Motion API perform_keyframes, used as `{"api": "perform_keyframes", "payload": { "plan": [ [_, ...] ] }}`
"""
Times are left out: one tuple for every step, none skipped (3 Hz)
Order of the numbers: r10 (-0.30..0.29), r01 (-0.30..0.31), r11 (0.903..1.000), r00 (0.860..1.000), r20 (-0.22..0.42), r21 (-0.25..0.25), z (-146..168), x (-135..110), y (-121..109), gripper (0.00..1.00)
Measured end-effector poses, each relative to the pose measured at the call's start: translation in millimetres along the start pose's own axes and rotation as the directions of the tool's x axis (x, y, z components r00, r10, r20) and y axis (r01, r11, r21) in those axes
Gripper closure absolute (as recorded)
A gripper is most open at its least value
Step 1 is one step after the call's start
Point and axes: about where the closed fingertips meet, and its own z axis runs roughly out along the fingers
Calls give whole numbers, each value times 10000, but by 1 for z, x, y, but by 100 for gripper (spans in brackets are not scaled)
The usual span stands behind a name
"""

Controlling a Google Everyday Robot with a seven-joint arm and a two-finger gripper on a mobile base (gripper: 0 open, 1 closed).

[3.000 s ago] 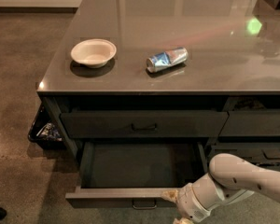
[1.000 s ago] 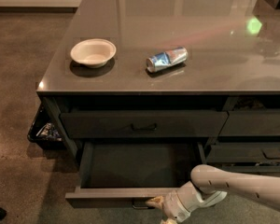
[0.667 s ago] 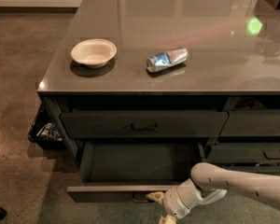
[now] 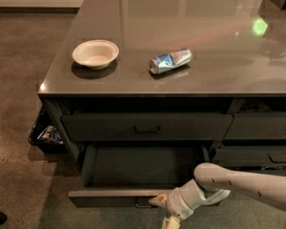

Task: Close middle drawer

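Standing pulled well out of the cabinet, the middle drawer shows its dark inside below the shut top drawer. The end effector sits low at the drawer's front, right of centre and touching or just beside the top edge of the front panel. It is fully open. The small pull is partly hidden beside it.

The drawer looks stiff, flat-fronted and empty, so it should be light and run straight on its slides. No grip seems needed. A flat push on the front panel near the centre would likely serve best, since pressure far to one side could rack it.

Room is tight on the right, where the arm crosses in front of the narrower drawers. The floor ahead of the drawer is open, and a bin sits tucked at the cabinet's left side, apart from the drawer's path. The bowl and the can lie up on the surface, well apart from the work.
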Motion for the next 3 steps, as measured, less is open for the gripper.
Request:
{"api": "perform_keyframes", "payload": {
  "plan": [
    [-5,5,10000,10000,-2,-1,-1,-1,1,0],
    [-628,626,9980,9978,-231,-96,-1,-27,-37,0],
    [-628,626,9980,9978,-231,-96,-1,-27,-37,0]
  ]
}}
